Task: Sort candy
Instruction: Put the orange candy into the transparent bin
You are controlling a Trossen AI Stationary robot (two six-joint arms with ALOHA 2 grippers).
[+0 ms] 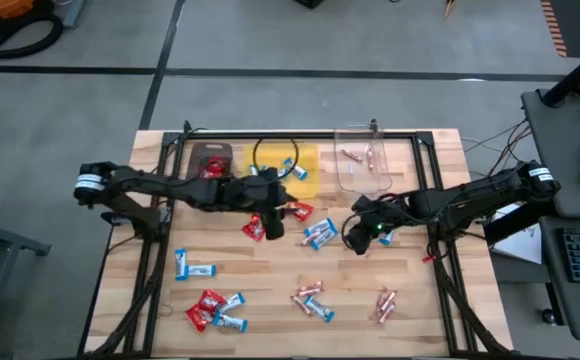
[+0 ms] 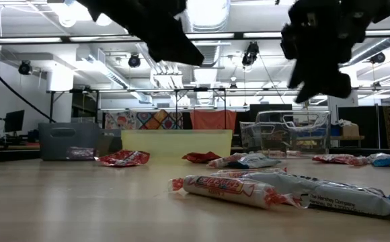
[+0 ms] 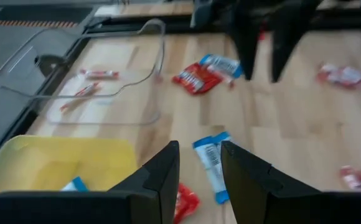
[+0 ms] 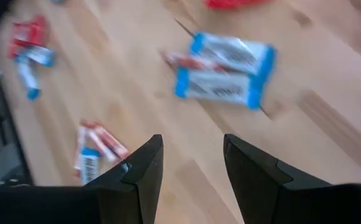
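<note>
Wooden slats form the tabletop [image 1: 270, 290] I work over, scattered with small wrapped candies [image 1: 213, 310]. Nearest me, red packets and blue-and-white bars cluster well short of the yellow plastic bin [image 1: 305, 172]. Closer to that bin, my left gripper [image 3: 199, 168] hovers with fingers parted and empty above a red packet. To its right, my right gripper [image 4: 193, 165] hangs open and empty above a pair of blue-and-white bars [image 4: 225, 76]. I should centre over one bar before closing. Beyond the yellow bin's right side, a clear plastic bin [image 1: 362, 160] holds slim pink sticks [image 1: 358, 155].

Blue-and-white bars [image 4: 224, 73] were blurred in the right wrist view; the yellow bin [image 3: 50, 167] was cut off by the left wrist view's frame edge.
</note>
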